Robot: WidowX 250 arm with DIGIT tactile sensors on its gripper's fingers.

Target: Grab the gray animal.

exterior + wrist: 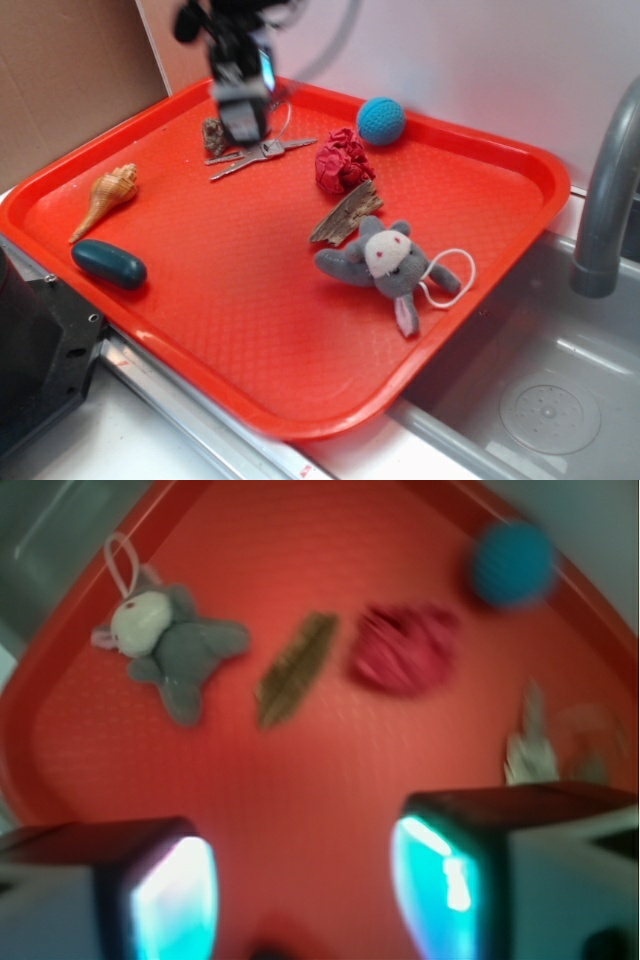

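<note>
Since the donkey (385, 265) is soft and light, its fat gray body looks best to pinch. It lies near the tray's (230, 330) sink-side edge, beside the wood (345, 213). Far off, the claw (243, 118) hangs wide open and empty.

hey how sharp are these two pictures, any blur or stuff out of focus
Exterior view: the tray and gray animal are fairly sharp, but the end effector at the top is smeared by motion blur. Wrist view: soft throughout; the gray animal, the blue ball and the keys are all blurred, and the end effector fingers in the foreground are out of focus, glowing teal.
</note>
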